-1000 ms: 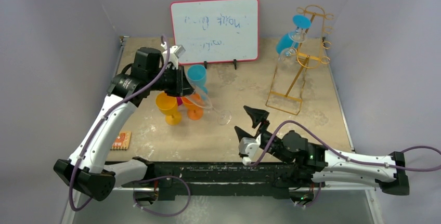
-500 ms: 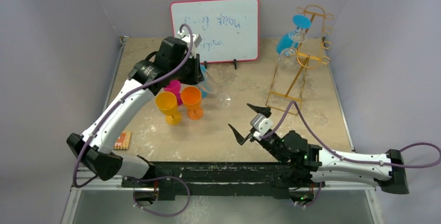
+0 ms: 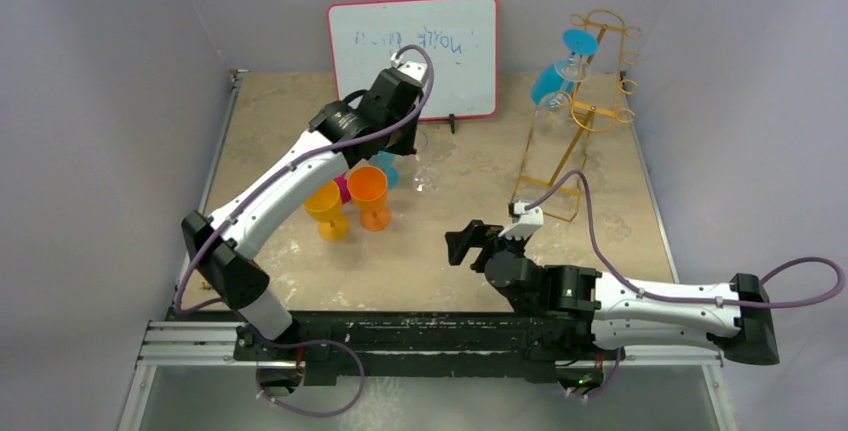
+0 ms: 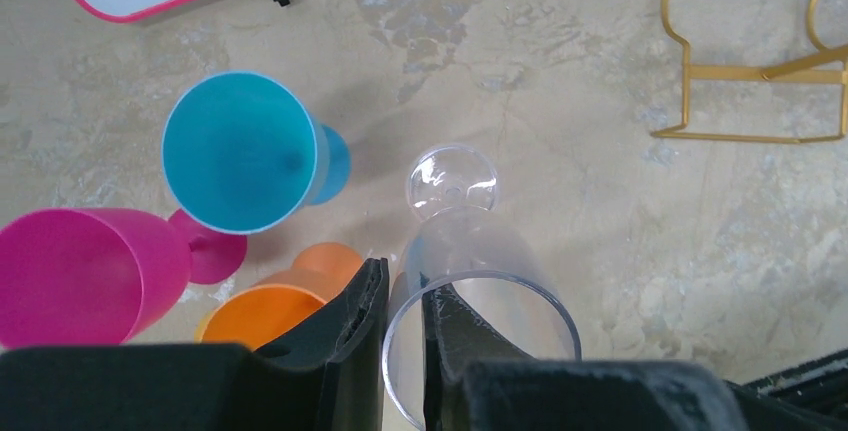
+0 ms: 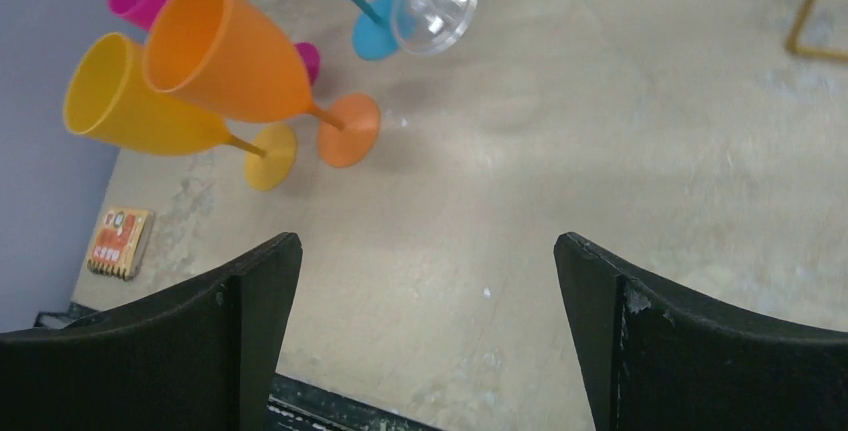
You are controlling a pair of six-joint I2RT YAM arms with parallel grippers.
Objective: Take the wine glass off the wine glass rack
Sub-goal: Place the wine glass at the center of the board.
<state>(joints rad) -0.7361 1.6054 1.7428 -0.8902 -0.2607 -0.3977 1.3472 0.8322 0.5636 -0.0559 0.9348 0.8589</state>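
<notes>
My left gripper (image 3: pixel 402 147) is shut on the rim of a clear wine glass (image 4: pixel 470 281); one finger (image 4: pixel 355 336) is outside the bowl and the other inside. The glass's foot (image 3: pixel 427 183) hangs low over the table, just right of the coloured glasses; I cannot tell if it touches. The gold wire wine glass rack (image 3: pixel 585 111) stands at the far right, with a blue glass (image 3: pixel 558 69) hanging on it. Its base shows in the left wrist view (image 4: pixel 750 131). My right gripper (image 3: pixel 488 238) is open and empty over the table's near middle, as the right wrist view (image 5: pixel 428 251) shows.
A blue (image 4: pixel 245 151), a pink (image 4: pixel 85 271), an orange (image 3: pixel 368 191) and a yellow (image 3: pixel 326 207) glass stand in a cluster left of the clear glass. A red-framed whiteboard (image 3: pixel 413 51) stands at the back. A small orange card (image 5: pixel 120 241) lies near the left front edge.
My left arm has swung right and farther back with the clear glass, turning it more upright beside the blue glass. My right gripper has rotated and shifted slightly toward the centre, still open.
</notes>
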